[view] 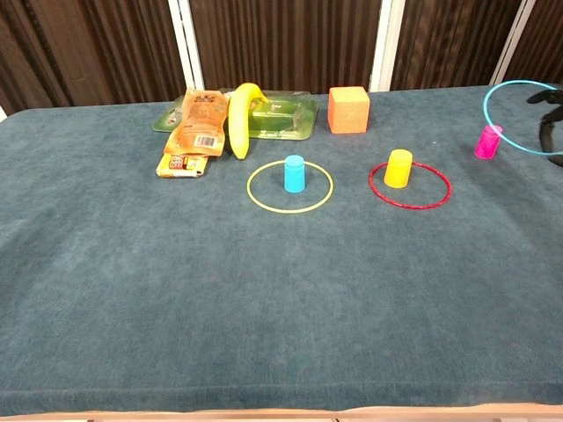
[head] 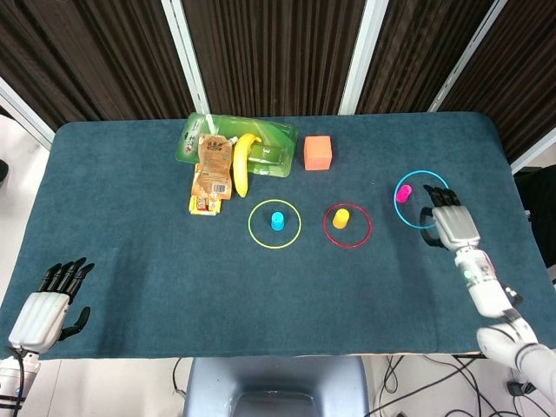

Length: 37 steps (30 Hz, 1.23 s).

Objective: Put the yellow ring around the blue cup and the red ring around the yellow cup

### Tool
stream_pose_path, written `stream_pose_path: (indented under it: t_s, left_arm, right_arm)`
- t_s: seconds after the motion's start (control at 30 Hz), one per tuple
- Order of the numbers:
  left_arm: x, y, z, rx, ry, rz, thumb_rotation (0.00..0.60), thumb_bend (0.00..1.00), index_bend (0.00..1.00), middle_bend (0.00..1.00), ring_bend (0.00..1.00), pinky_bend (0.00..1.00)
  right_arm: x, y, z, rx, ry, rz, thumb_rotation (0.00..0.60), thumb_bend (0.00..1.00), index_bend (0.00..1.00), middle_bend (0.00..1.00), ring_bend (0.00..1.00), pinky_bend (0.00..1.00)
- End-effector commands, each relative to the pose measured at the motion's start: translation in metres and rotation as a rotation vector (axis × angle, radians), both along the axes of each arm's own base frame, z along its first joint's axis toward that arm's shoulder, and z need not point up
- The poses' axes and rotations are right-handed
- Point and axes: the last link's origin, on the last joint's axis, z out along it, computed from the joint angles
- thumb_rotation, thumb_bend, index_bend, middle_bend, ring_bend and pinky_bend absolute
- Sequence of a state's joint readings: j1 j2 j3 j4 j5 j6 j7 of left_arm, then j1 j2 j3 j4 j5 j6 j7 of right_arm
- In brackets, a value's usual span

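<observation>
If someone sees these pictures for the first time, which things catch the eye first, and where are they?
The thin cyan ring, held in the air by the right hand at the table's right side, close to the small magenta cup. Near the middle, the thin yellow ring lies around the small blue cup and the thin red ring around the small yellow cup.

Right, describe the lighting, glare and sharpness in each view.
Head view: even overhead light, barely any shadows on the dark teal tablecloth, glare on the green plastic tray. Chest view: soft light, small yellow plastic cup sharp, right hand cut off at the frame edge.
</observation>
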State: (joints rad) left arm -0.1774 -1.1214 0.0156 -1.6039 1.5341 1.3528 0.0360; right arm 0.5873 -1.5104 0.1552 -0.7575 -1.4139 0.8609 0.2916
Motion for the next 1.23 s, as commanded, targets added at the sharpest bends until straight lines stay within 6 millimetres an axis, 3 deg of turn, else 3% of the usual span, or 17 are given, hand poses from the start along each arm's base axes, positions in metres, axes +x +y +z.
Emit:
stream_pose_path:
  t_s: [0.03,0.33,0.53,0.6,0.67,0.77,0.93,1.03,1.23]
  left_arm:
    - [-0.001,0.002,-0.001,-0.001,0.003,0.006,0.600,0.45,0.00,0.00,0.00,0.00]
    - [-0.001,0.003,-0.001,-0.001,0.003,0.012,0.600,0.45,0.00,0.00,0.00,0.00]
    - [0.001,0.000,0.001,0.008,-0.003,-0.002,0.600,0.45,0.00,0.00,0.00,0.00]
    - [0.002,-0.002,0.003,0.018,-0.006,-0.008,0.600,0.45,0.00,0.00,0.00,0.00]
    - [0.002,-0.002,0.004,0.030,-0.012,-0.016,0.600,0.45,0.00,0.00,0.00,0.00]
    - [0.003,-0.001,0.006,0.045,-0.019,-0.032,0.600,0.45,0.00,0.00,0.00,0.00]
    - [0.004,0.001,0.004,0.060,-0.030,-0.066,0.600,0.45,0.00,0.00,0.00,0.00]
    - [0.005,-0.001,0.004,0.067,-0.034,-0.083,0.600,0.45,0.00,0.00,0.00,0.00]
    - [0.007,-0.004,0.004,0.082,-0.044,-0.106,0.600,0.45,0.00,0.00,0.00,0.00]
  right_arm:
    - [0.011,-0.024,-0.007,0.002,0.005,-0.024,0.600,0.50,0.79,0.13,0.00,0.00]
    - [-0.001,-0.029,-0.016,0.029,0.045,-0.100,0.600,0.50,0.38,0.09,0.00,0.00]
    - [0.001,-0.017,-0.005,-0.016,-0.031,-0.054,0.600,0.47,0.25,0.08,0.00,0.00]
    - [0.004,0.002,0.004,-0.046,-0.069,0.015,0.600,0.47,0.22,0.06,0.00,0.00]
    - [0.009,0.036,0.015,-0.083,-0.104,0.098,0.600,0.46,0.19,0.04,0.00,0.00]
    - [0.012,0.098,0.030,-0.126,-0.095,0.141,0.600,0.43,0.11,0.01,0.00,0.00]
    - [0.020,0.191,0.047,-0.219,-0.018,0.053,0.600,0.41,0.00,0.00,0.00,0.00]
    - [0.022,0.215,0.047,-0.231,0.007,0.022,0.600,0.41,0.00,0.00,0.00,0.00]
    - [0.030,0.218,0.050,-0.252,0.007,0.036,0.600,0.41,0.00,0.00,0.00,0.00]
